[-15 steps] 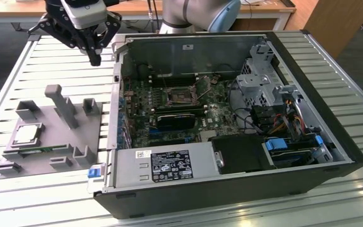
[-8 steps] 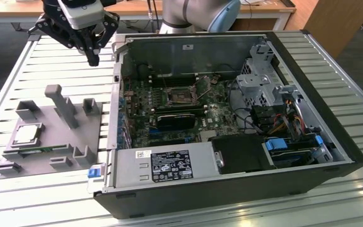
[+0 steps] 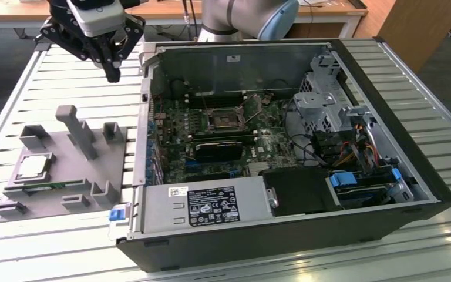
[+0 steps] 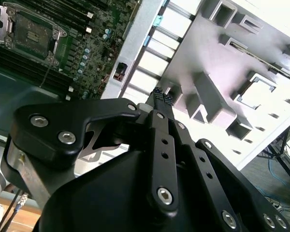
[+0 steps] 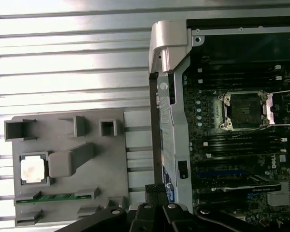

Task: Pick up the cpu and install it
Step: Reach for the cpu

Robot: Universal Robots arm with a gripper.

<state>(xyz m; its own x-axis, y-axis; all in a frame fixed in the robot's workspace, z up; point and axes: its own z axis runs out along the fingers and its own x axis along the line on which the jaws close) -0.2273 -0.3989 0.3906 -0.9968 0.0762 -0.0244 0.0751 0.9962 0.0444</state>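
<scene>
Slatted metal table [image 3: 37, 235] carries one open computer case [image 3: 288, 235] and one grey holder [image 3: 45, 205]. One cpu [image 3: 34, 167] lies flat near the holder's edge farthest from the case, one memory stick [image 3: 49, 187] just beside it. My claw [image 3: 114, 75] hangs pinched closed and empty above the table, well apart from the cpu.

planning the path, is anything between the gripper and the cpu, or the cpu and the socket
The gripper hangs above the table; the holder's tall post rises roughly between it and the cpu. The case wall stands between the cpu and the socket.
</scene>
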